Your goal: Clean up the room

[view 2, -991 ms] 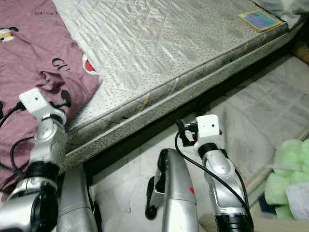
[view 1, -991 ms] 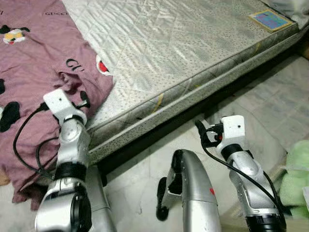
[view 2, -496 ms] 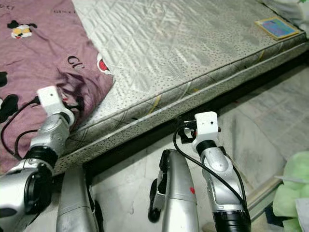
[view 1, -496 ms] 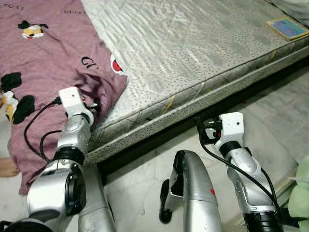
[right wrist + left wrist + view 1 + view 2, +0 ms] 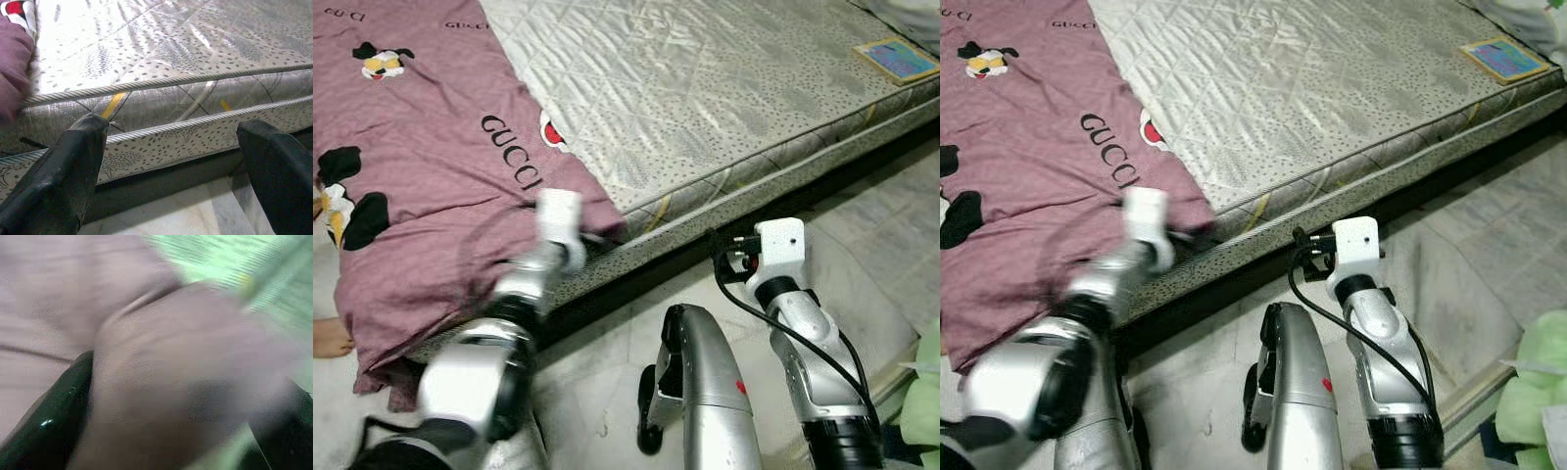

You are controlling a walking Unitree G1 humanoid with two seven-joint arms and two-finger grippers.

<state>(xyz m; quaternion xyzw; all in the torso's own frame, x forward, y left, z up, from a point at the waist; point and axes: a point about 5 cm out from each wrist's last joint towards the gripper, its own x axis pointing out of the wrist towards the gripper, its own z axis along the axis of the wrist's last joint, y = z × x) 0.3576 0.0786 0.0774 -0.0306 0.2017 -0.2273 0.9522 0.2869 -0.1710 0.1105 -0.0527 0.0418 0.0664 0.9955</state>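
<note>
**Left arm drags the quilt corner along the bed edge**

Swung to the robot's right since half a second ago, the left arm now shows blurred at the mattress edge, and the bunched fold of the mauve cartoon-print quilt point(image 5: 421, 186) has been pulled flat, so its black lettering reads plainly. In the left eye view the quilt covers the left part of the grey quilted mattress point(image 5: 724, 88) and hangs over its front edge; its corner lies by the left end effector point(image 5: 576, 235). A small colourful booklet point(image 5: 899, 57) lies at the mattress's far right corner. The right end effector point(image 5: 729, 262) hovers over the marble floor point(image 5: 871, 235) just before the bed's side.

Left wrist view: very blurred; a thick fold of mauve cloth sits between the two black fingers point(image 5: 49, 426), which stand wide open around it.

Right wrist view: the fingers point(image 5: 63, 171) stand wide apart, holding nothing, facing the mattress's piped side.
</note>
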